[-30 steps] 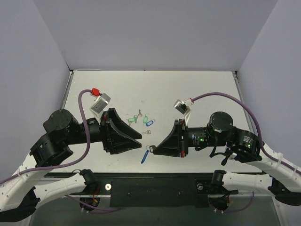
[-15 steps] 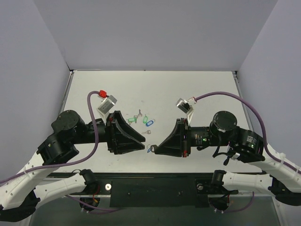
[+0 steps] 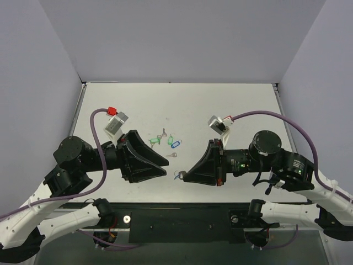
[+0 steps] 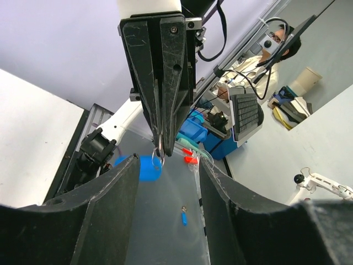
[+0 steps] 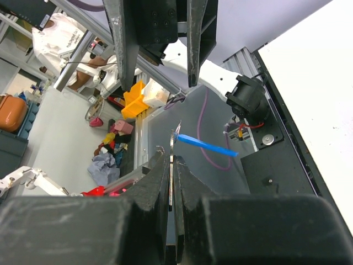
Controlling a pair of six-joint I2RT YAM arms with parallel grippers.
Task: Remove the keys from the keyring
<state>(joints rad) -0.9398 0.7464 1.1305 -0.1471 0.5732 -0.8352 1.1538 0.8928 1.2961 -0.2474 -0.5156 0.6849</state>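
Note:
My right gripper (image 3: 182,175) is shut on a silver key (image 5: 172,168), held edge-on between its pads. The thin keyring (image 5: 176,135) sticks out past the fingertips with the blue tag (image 5: 207,145) hanging from it. In the top view only a small bit of blue tag (image 3: 176,175) shows at the tip. My left gripper (image 3: 164,168) is open and empty, facing the right one with a small gap between them. In the left wrist view the ring (image 4: 158,157) hangs just beyond my spread fingers (image 4: 168,163). In the right wrist view the right gripper (image 5: 172,157) points at them.
On the white table (image 3: 231,105) behind the grippers lie two green tags (image 3: 155,140) (image 3: 170,139), another blue tag (image 3: 175,144) and a lone silver key (image 3: 172,155). The black front panel (image 3: 182,218) lies below both grippers.
The left gripper moved in toward the right gripper, then eased back a little. The blue tag, which hung down below the right gripper, has swung up close to its tip.

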